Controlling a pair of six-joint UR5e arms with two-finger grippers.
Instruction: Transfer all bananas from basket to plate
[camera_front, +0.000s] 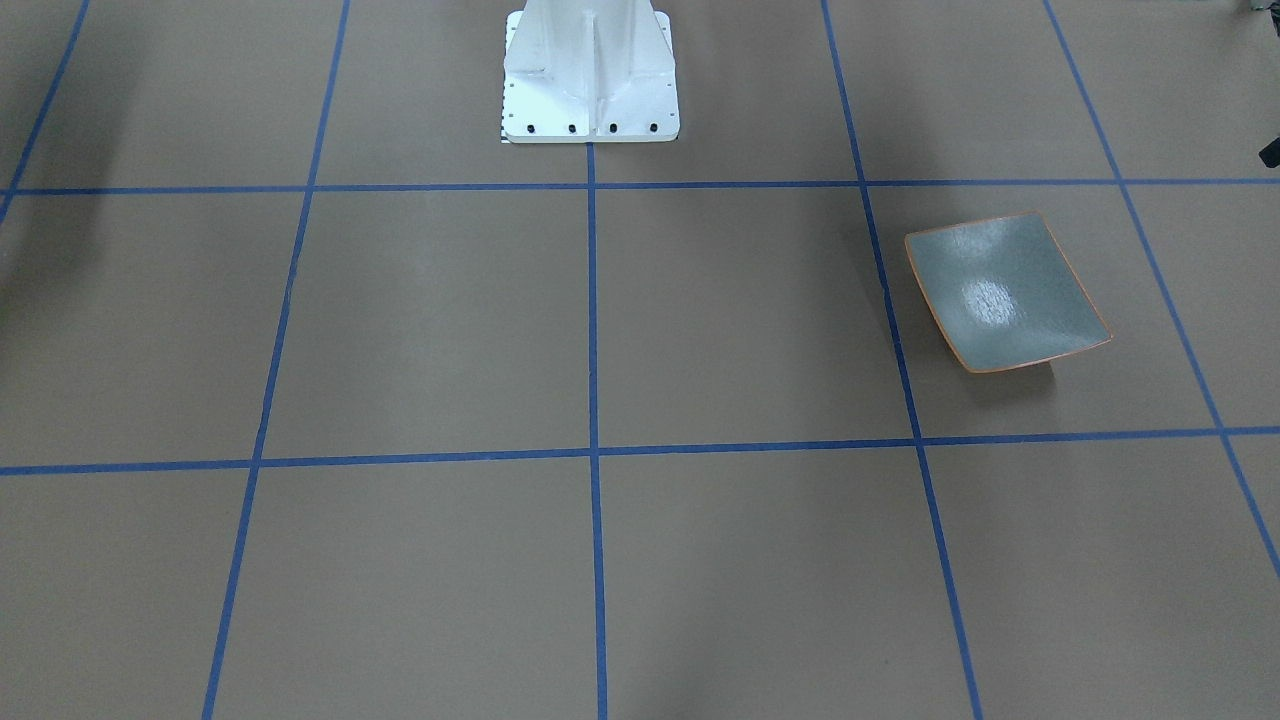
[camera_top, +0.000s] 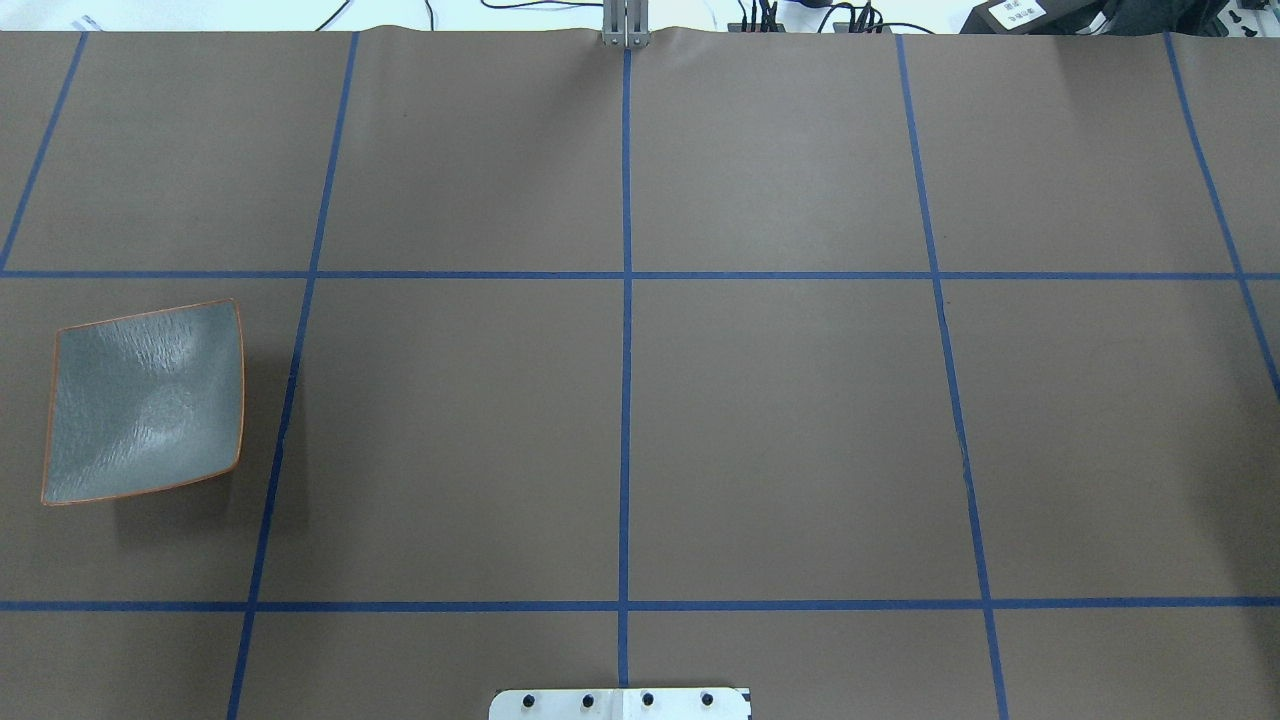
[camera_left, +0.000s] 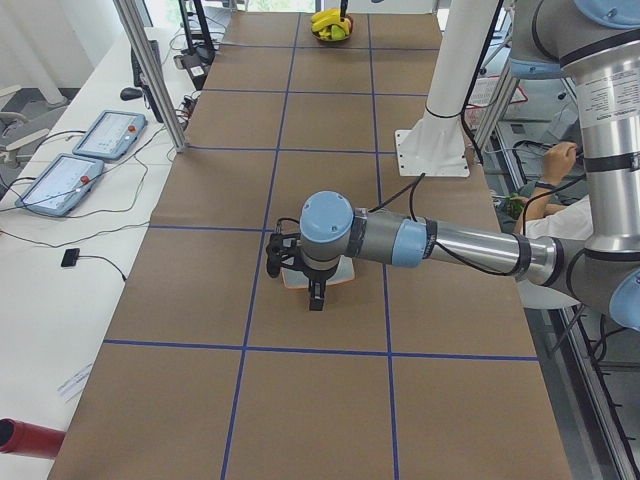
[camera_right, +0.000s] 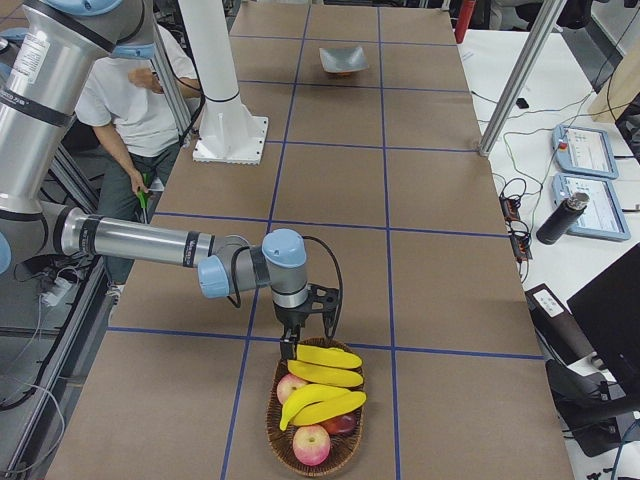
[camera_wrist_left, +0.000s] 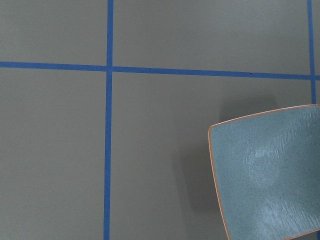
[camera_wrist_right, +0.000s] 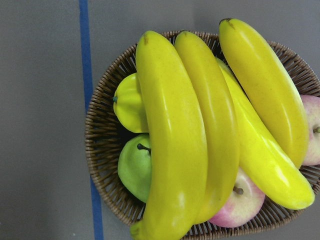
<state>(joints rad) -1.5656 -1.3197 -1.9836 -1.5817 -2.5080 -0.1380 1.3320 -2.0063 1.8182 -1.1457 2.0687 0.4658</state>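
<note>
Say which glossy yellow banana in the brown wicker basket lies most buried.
The paler yellow banana, third from left in the right wrist view; its left and right neighbours overlap it.

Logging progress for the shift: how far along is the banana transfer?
Done: nothing; the plate is bare. In hand: the right pincer sits right above the basket, open and empty. Remaining: all four bananas, lying in the basket with other fruit.

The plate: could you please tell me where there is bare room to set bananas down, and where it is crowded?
The squarish grey-green plate with the orange rim is wholly bare inside. The brown table between it and the white robot base is free. The wicker basket is crowded: four yellow bananas cover apples and green fruit.
</note>
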